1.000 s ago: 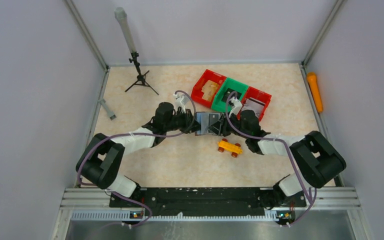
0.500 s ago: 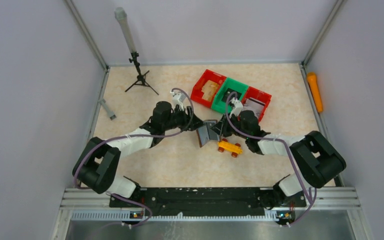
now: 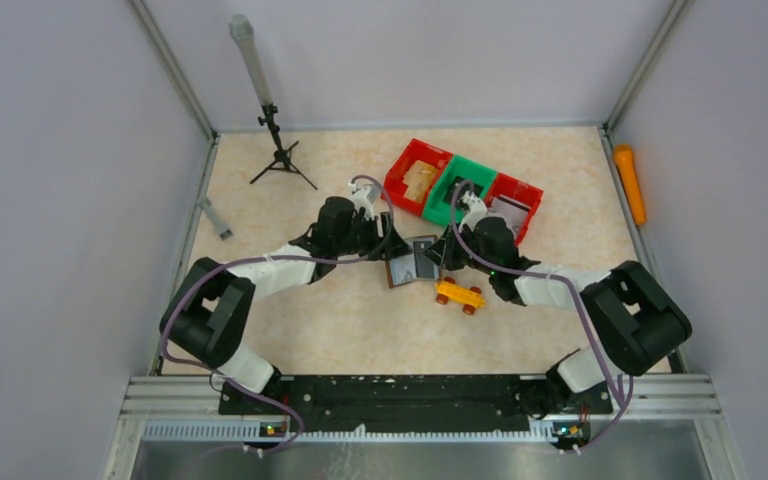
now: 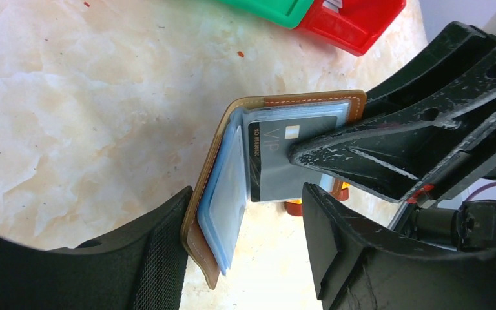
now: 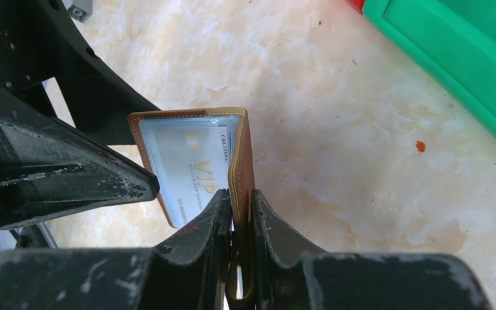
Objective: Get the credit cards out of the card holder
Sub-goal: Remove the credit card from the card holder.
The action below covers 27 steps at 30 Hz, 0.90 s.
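**Holder** (image 4: 210, 194): brown, folded open, mid-table between the two grippers and just behind the orange car (image 3: 459, 295). From above, both wrists cover part of its outline. Whether it rests on the table (image 3: 340, 330) or hangs clear cannot be told.

**Card** (image 4: 290, 158): dark grey, marked VIP, seated in a clear sleeve on one leaf. A black finger crosses its face, so part of the print is lost.

**Other sleeves** (image 4: 229, 187): bluish and fanned out. Whether they hold cards cannot be made out.

**Car, left wrist view**: only an orange sliver shows below the holder; the rest is hidden.

**Right gripper** (image 5: 237, 197): jaws nearly together, pinching the holder's brown cover between the fingertips. One finger lies over the card.

**Left gripper** (image 4: 248, 194): jaws wide apart, straddling the holder's lower end and gripping nothing. One finger (image 4: 135, 258) sits close against the outer cover; contact is uncertain. The other fingertip ends just beside the card's edge.
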Each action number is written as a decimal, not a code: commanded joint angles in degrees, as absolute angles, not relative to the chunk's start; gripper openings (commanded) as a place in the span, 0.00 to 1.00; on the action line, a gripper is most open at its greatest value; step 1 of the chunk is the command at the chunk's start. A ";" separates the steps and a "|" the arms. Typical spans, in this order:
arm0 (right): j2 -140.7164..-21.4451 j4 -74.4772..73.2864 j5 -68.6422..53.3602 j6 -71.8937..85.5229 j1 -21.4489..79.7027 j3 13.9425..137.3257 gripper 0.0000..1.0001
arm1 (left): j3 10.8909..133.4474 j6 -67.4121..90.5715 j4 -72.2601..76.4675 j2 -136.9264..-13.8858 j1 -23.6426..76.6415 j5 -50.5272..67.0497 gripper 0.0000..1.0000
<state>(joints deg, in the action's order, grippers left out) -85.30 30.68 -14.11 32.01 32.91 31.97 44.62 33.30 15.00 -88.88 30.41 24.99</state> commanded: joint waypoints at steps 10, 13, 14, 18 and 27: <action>-84.03 35.58 -12.95 35.56 31.03 31.32 0.06 | 48.41 34.80 14.03 -93.25 28.67 29.06 0.49; -84.25 37.96 -14.36 37.26 29.82 30.17 0.06 | 48.38 35.01 14.38 -93.41 28.47 29.70 0.34; -84.42 38.49 -15.06 37.80 29.41 29.86 0.06 | 48.31 35.11 14.45 -93.47 28.43 29.97 0.31; -85.28 42.54 -18.03 40.00 27.79 28.72 0.06 | 47.84 35.62 15.53 -93.59 28.10 30.68 0.21; -85.67 44.34 -19.75 41.04 27.25 28.21 0.06 | 48.24 36.65 16.79 -95.30 27.80 33.29 0.24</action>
<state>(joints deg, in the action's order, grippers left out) -85.69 38.44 -17.65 39.72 27.77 28.38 46.94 36.07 14.04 -93.89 28.03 30.92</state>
